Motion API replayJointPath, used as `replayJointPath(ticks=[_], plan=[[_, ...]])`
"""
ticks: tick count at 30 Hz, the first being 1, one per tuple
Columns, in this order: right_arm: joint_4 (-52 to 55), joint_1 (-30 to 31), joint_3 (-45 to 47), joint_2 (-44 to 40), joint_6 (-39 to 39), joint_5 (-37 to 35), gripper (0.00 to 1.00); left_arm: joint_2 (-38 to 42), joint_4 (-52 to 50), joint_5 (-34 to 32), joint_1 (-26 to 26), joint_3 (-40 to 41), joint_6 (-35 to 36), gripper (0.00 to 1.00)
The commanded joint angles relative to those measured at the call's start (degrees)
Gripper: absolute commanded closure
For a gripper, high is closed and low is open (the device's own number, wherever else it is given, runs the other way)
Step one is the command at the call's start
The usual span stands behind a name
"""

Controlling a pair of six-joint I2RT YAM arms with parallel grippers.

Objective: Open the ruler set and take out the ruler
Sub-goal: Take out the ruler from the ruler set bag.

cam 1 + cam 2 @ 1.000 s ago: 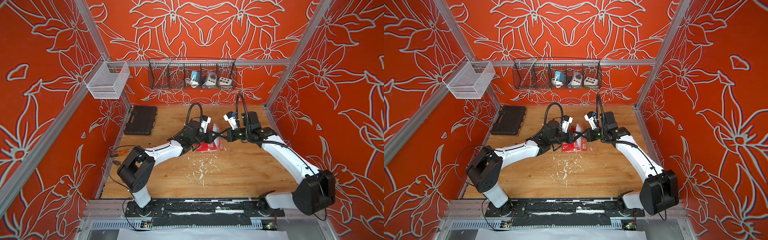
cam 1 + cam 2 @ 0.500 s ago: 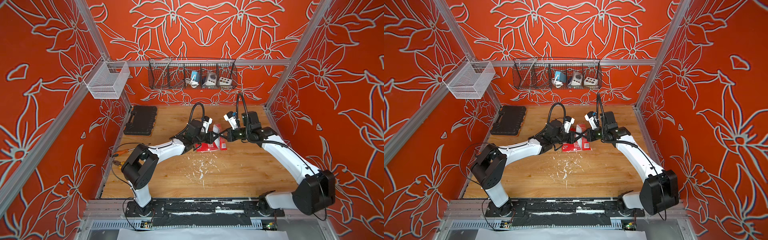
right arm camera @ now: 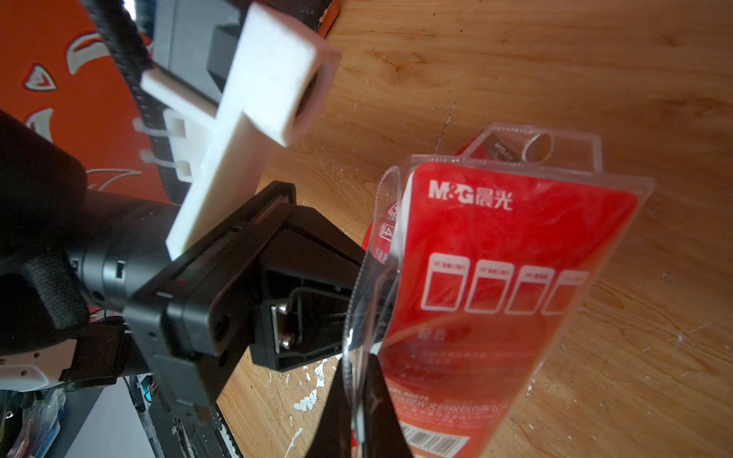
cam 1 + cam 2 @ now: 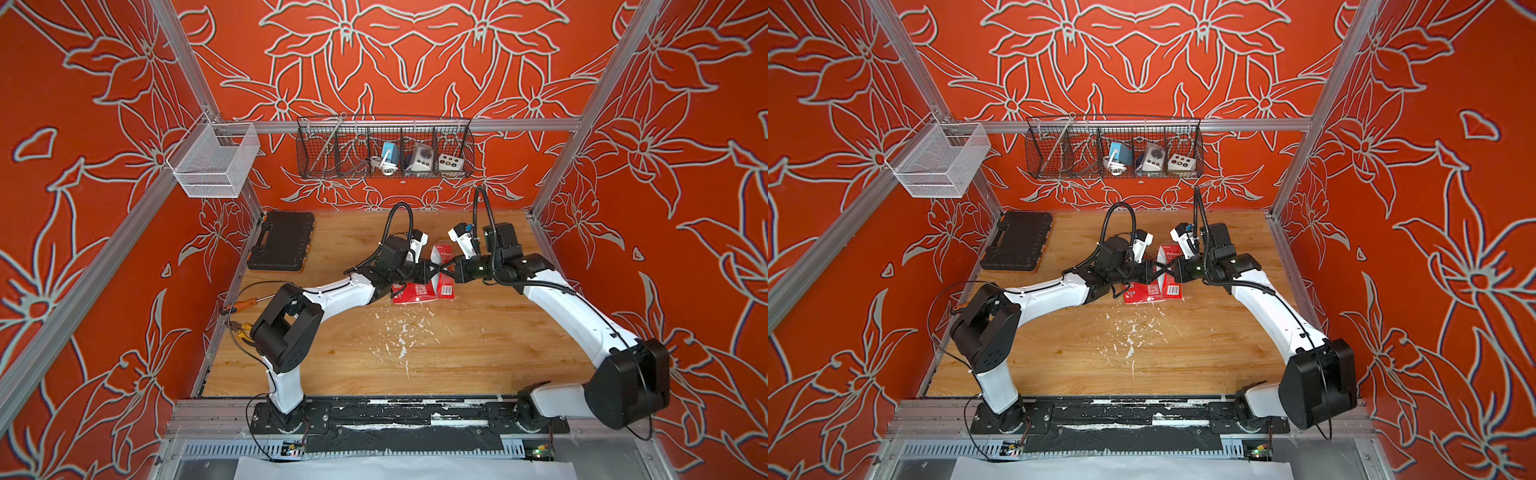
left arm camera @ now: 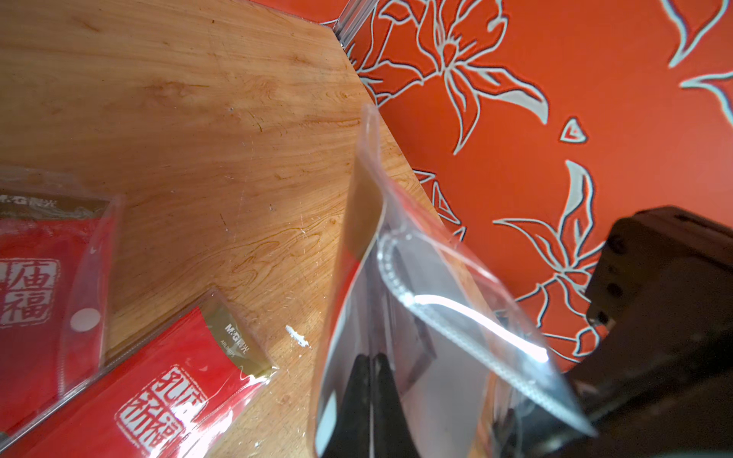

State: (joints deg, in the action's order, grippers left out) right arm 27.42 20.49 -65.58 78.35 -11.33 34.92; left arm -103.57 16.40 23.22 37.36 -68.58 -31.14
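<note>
Between the two arms, over the rear half of the worktop (image 4: 478, 353), two claws meet tip to tip on one ruler set (image 4: 441, 254), a clear pouch with a red printed card inside. Left claw (image 4: 433, 270): jaws closed flat, pinching the clear film of the pouch; in the left wrist view its dark fingers (image 5: 357, 400) show through the film, which bulges away beyond them. Right claw (image 4: 444, 270): jaws likewise closed, clamped on the pouch edge near the barcode end. The ruler set is held tilted up, hanger-hole end toward the rear wall, barcode end toward the front. Contents other than the card cannot be made out, and contact with the items beneath cannot be told. Two further red packets (image 5: 47, 285) of the same print lie flat on the worktop just beside each other, directly under and to the left of the claws. White flecks (image 4: 401, 336) are scattered in front of them. One closed black tool case (image 4: 282, 241) sits at the rear left corner, and one orange-handled screwdriver (image 4: 245, 303) lies at the left edge. On the rear rail hangs one black wire basket (image 4: 316, 160) holding three small devices (image 4: 415, 156). One white mesh basket (image 4: 214, 174) hangs at the left rear post.
</note>
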Motion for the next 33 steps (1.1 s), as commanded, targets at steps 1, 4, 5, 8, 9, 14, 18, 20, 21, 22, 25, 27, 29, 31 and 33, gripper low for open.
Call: replayJointPath(ticks=[1, 4, 5, 8, 9, 14, 18, 20, 21, 22, 25, 27, 29, 31, 33], plan=[[0.61, -0.01, 0.78, -0.54, 2.35, -2.66, 1.00, 0.14, -1.81, -0.72, 0.30, 0.67, 0.49, 1.00], [1.03, -0.12, 1.76, -0.68, 2.57, -6.22, 1.00, 1.61, -1.90, -1.12, 0.17, 1.32, 0.55, 1.00], [1.23, -0.15, 1.99, -0.61, 2.70, -7.10, 1.00, 2.13, -1.91, -1.24, 0.16, 1.55, 0.55, 1.00], [1.52, -0.14, 2.26, -0.56, 2.92, -8.54, 1.00, 3.68, -1.81, -1.42, 0.21, 1.95, 0.39, 1.00], [1.50, -0.19, 2.30, -0.43, 2.89, -8.89, 1.00, 4.24, -1.74, -1.42, 0.11, 2.08, 0.30, 1.00], [1.33, -0.28, 2.47, -0.45, 2.93, -9.35, 1.00, 6.26, -2.51, -2.04, -0.10, 2.11, 0.49, 1.00], [1.15, -0.36, 2.56, -0.56, 2.81, -9.58, 1.00, 7.99, -3.07, -2.39, -0.60, 2.22, 0.63, 1.00], [1.19, -0.41, 2.65, -0.55, 2.88, -9.78, 1.00, 8.80, -3.46, -2.39, -0.95, 2.31, 0.85, 1.00], [1.28, -0.45, 2.56, -0.56, 2.89, -9.95, 1.00, 9.31, -3.57, -2.39, -1.21, 2.47, 0.81, 1.00], [1.28, -0.45, 2.56, -0.54, 2.96, -10.03, 1.00, 9.82, -3.66, -2.33, -1.45, 2.68, 0.82, 1.00], [1.26, -0.71, 2.39, -0.56, 3.07, -10.30, 1.00, 12.15, -3.66, -1.80, -2.58, 3.74, 0.73, 1.00], [1.40, -0.96, 2.17, -0.55, 3.14, -10.44, 1.00, 14.27, -3.53, -0.84, -3.79, 4.72, 0.44, 1.00], [1.50, -1.22, 2.11, -0.64, 3.20, -10.35, 1.00, 16.55, -3.40, 0.34, -5.08, 5.90, 0.21, 1.00], [1.64, -1.51, 2.04, -0.81, 3.25, -10.40, 1.00, 18.83, -3.35, 1.64, -6.48, 7.27, -0.01, 1.00], [1.92, -1.83, 1.95, -1.13, 3.40, -10.29, 1.00, 21.25, -3.38, 3.47, -7.93, 9.14, -0.46, 1.00]])
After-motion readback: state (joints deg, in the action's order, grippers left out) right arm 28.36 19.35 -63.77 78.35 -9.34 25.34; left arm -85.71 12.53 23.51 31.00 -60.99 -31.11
